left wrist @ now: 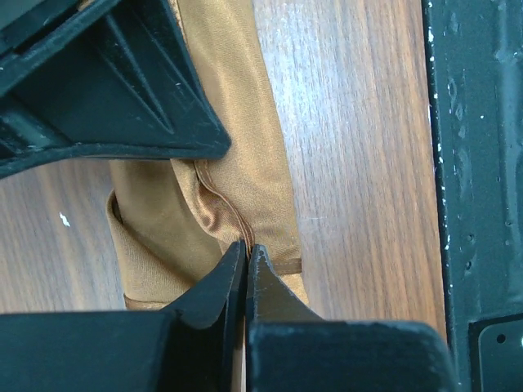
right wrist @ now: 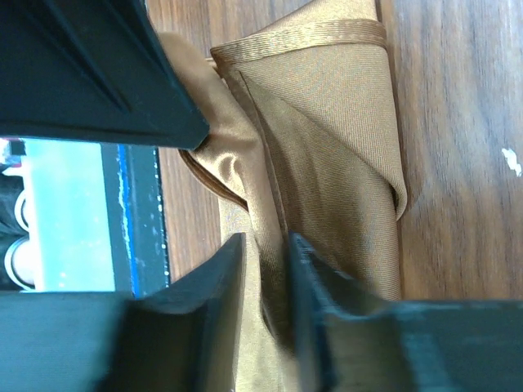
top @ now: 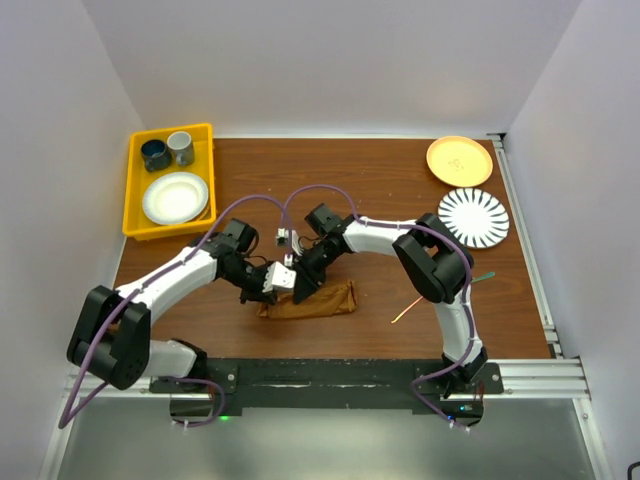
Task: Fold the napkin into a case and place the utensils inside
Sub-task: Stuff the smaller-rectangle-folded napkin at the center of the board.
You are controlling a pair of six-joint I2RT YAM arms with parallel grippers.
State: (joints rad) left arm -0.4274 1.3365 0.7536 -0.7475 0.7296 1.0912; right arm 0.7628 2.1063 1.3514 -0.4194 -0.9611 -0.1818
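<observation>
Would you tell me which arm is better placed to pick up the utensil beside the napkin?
Likely the right: the utensil lies right of the napkin, and the right gripper is open, while the left gripper pinches the napkin's hem.

yellow tray (top: 131,188) holds white plate (top: 175,197) | yellow plate (top: 459,160) beside striped plate (top: 473,217)

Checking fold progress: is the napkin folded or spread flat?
Folded. The napkin lies as a narrow strip on the table, overlapping layers and hems showing in both wrist views; the left gripper pinches one hem.
</observation>
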